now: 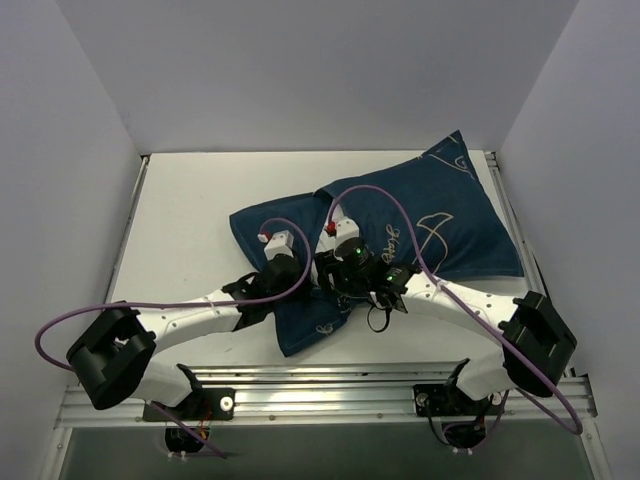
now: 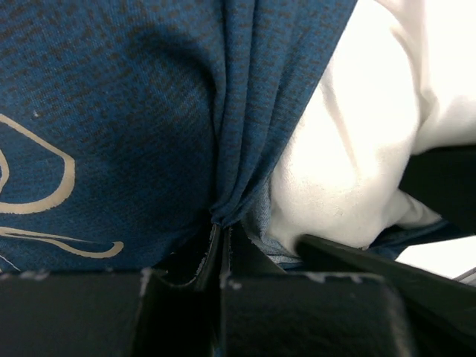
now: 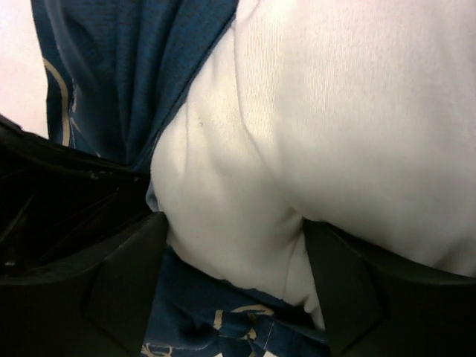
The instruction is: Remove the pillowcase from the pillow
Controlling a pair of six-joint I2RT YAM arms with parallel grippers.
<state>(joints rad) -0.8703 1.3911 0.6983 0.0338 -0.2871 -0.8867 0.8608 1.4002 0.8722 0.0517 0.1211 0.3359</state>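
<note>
The navy pillowcase (image 1: 440, 215) with cream fish print lies across the table's middle and back right. Both grippers meet at its near left end. My left gripper (image 2: 221, 229) is shut on a bunched fold of the pillowcase (image 2: 111, 111); in the top view the left gripper (image 1: 288, 268) sits on the cover's left part. My right gripper (image 3: 234, 249) has a bulging corner of the white pillow (image 3: 335, 126) between its two open fingers (image 3: 126, 275), with the pillowcase (image 3: 126, 67) peeled back to the left. The pillow (image 2: 349, 156) shows bare beside the left gripper's fold. The right gripper (image 1: 345, 262) is next to the left one.
The white table (image 1: 190, 200) is walled on the left, back and right. A metal rail (image 1: 330, 385) with both arm bases runs along the near edge. Purple cables (image 1: 400, 215) loop over the arms and the cover.
</note>
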